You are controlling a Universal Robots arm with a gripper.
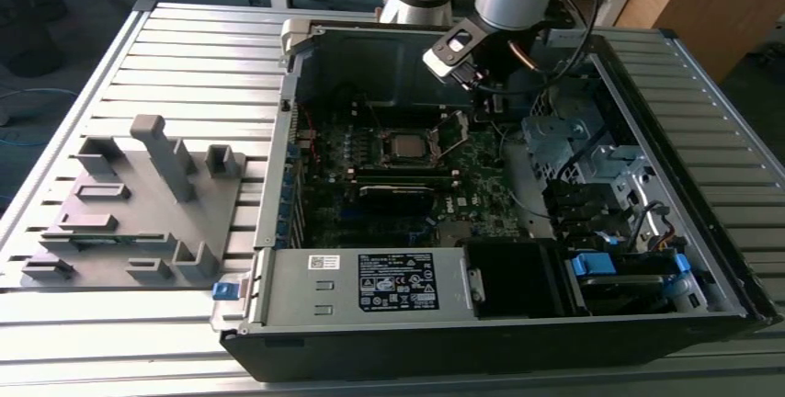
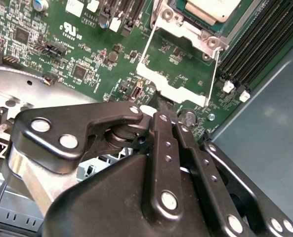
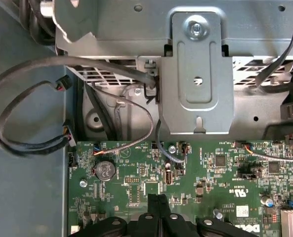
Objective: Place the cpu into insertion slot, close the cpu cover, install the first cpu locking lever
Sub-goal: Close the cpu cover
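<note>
The cpu (image 1: 403, 146) lies flat in its socket on the green motherboard; its pale metal top (image 2: 213, 9) shows at the frame's edge in the second wrist view. The cpu cover (image 2: 178, 89), a thin silver frame with board showing through its centre, is swung open away from the socket. In the exterior view the cpu cover (image 1: 451, 133) stands on the socket's right. Thin wire levers (image 2: 216, 69) run along its sides. My gripper (image 2: 164, 117) is shut, its black tips together right at the cover's free edge. In the first wrist view the gripper (image 3: 158, 200) hovers low over the board.
The open computer case (image 1: 282, 48) lies on a slatted metal table. A grey fixture block (image 1: 135, 204) sits to the exterior view's left. A power supply (image 1: 368, 282), drive cage (image 1: 576, 140), loose cables (image 3: 32, 143), memory slots (image 2: 265, 44) and a metal bracket (image 3: 200, 74) crowd the board.
</note>
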